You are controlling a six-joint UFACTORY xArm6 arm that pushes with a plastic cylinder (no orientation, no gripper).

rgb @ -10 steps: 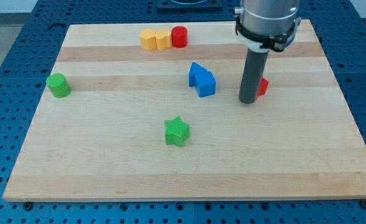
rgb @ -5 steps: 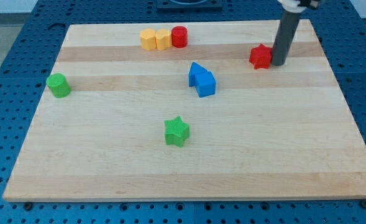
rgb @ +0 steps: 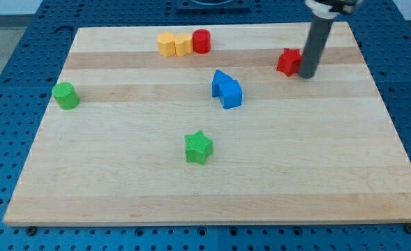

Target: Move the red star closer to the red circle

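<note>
The red star [rgb: 287,61] lies near the board's upper right. My tip [rgb: 308,75] stands right against the star's right side, a little lower in the view. The red circle [rgb: 202,41] sits at the top centre, touching the right end of a row with two yellow blocks [rgb: 174,44]. The star is well to the right of the red circle.
Two blue blocks [rgb: 226,88] sit joined near the board's middle, between the star and the row at the top. A green star [rgb: 198,147] lies lower centre. A green cylinder [rgb: 65,95] sits at the left edge. The wooden board [rgb: 121,181] rests on a blue pegboard table.
The red star has moved from mid-right up toward the view's top, then slightly left. My tip went around from its left side to its right side and now presses against it.
</note>
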